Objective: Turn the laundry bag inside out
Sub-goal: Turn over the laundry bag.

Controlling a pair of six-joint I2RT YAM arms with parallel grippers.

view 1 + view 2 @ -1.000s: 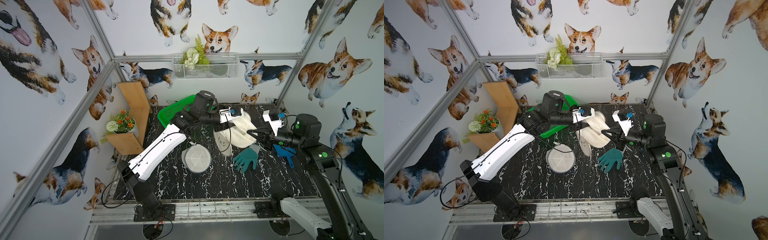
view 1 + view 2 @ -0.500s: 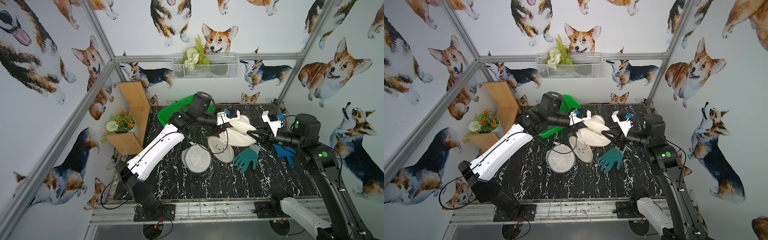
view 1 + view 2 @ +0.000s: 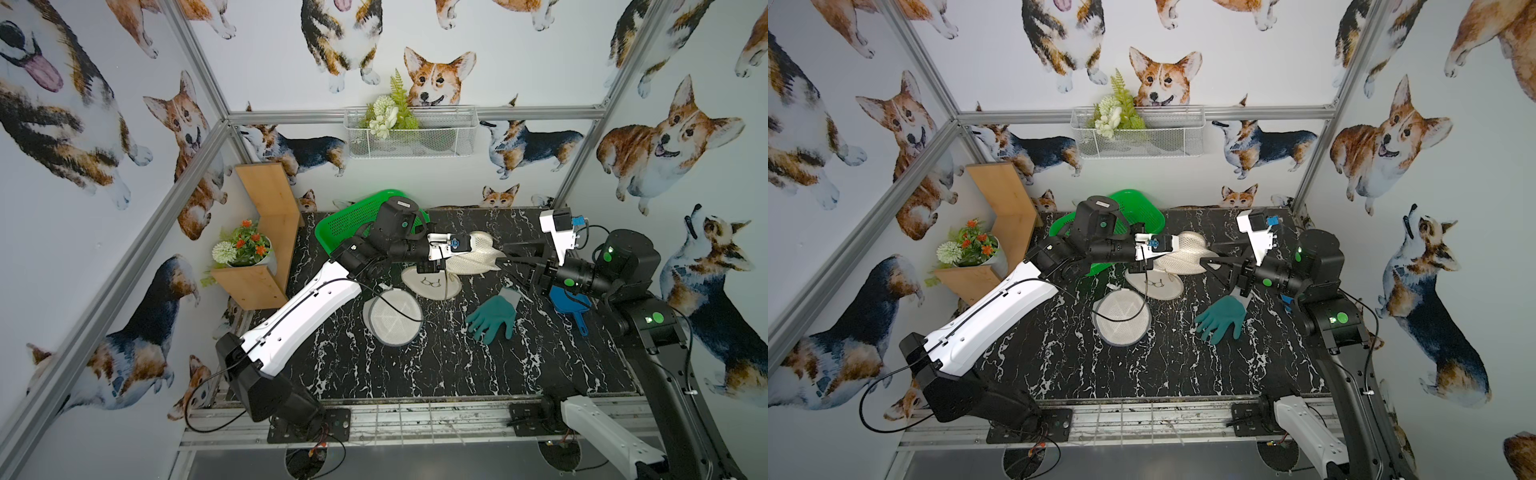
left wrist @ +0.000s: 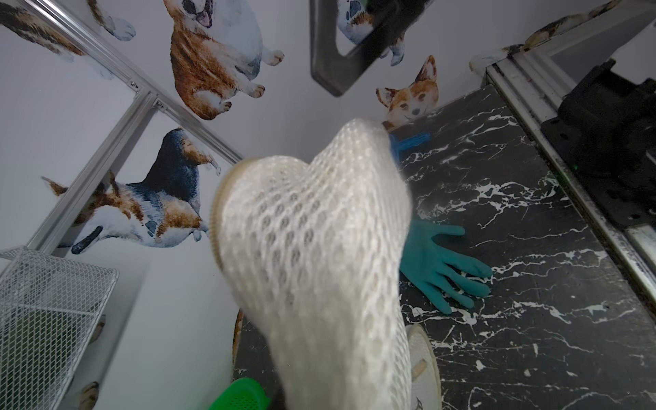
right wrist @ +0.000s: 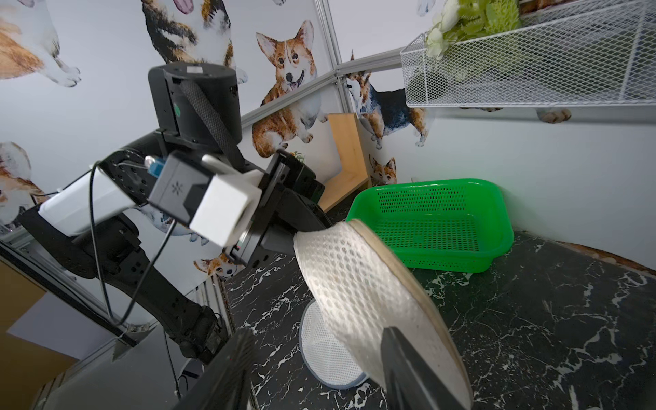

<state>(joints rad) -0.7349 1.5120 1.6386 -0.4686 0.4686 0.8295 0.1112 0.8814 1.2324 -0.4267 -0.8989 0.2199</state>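
Observation:
The laundry bag (image 3: 473, 258) is a white mesh pouch with a beige rim. It hangs roughly level above the back of the black marble table (image 3: 415, 374). My left gripper (image 5: 289, 232) is shut on one end of it; in the left wrist view the laundry bag (image 4: 319, 248) hides the jaws. My right gripper (image 3: 503, 255) stands open at the bag's other end. In the right wrist view one of its fingers (image 5: 401, 355) lies against the mesh and the other is clear. A beige round panel with a glasses print (image 3: 430, 283) hangs from the bag.
A grey-rimmed white mesh disc (image 3: 392, 318) lies mid-table, with a teal rubber glove (image 3: 494, 316) to its right. A blue scoop (image 3: 567, 303) sits under the right arm. A green basket (image 3: 353, 220) stands at the back left, beside a wooden stand with a flower pot (image 3: 245, 253).
My right gripper has opened and let go of the bag, while my left gripper has shut on it. The bag has swung from hanging down to lying level, and the beige panel has swung with it.

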